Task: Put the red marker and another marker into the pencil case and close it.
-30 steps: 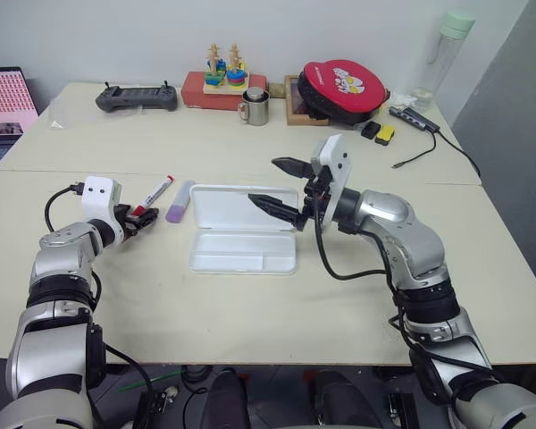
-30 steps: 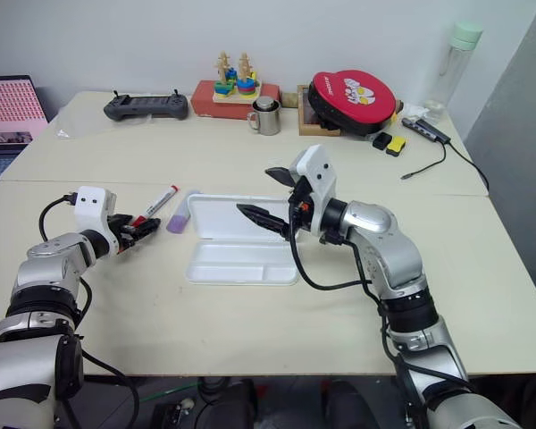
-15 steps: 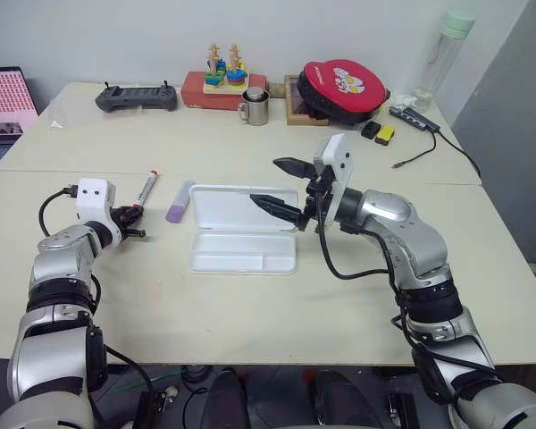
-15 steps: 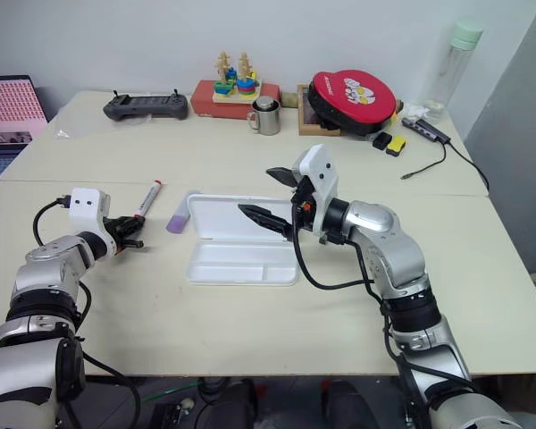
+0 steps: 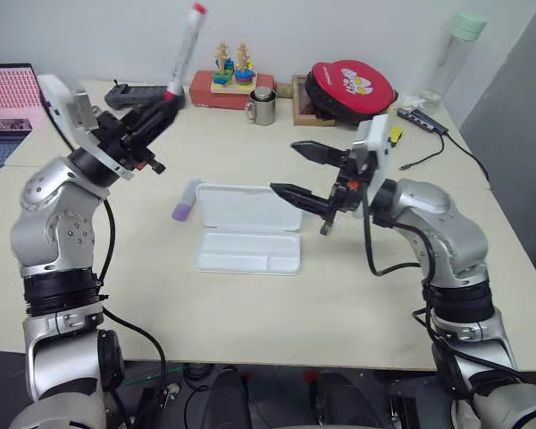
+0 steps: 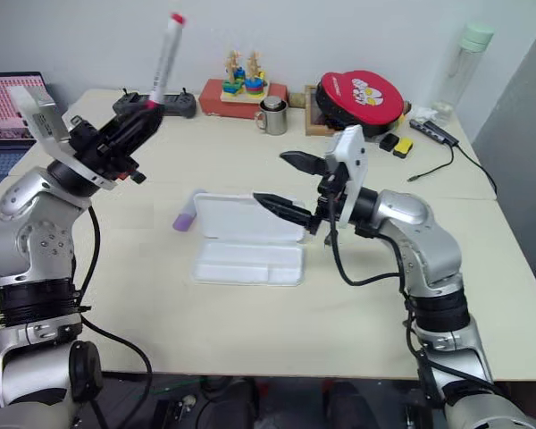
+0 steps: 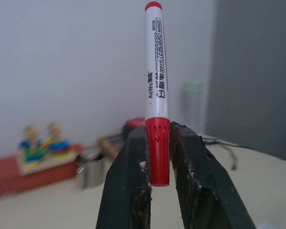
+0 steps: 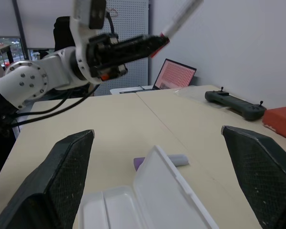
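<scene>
A: Judging progress, how much of the task is done?

B: Little. The red marker [image 5: 185, 46] is clamped at its cap end between the fingers of the left gripper [image 5: 167, 104] and is held upright, high above the table [image 5: 339, 295], well apart from the pencil case [image 5: 248, 228].

A: And the other marker?

B: The lilac marker [image 5: 184, 200] is seen lying on the table just beside the case's raised lid. Nothing is seen in the tray.

A: The right gripper [image 5: 297, 168]?

B: It is spread wide and empty, held above the case's far right corner. Both placements and the closing are left.
</scene>
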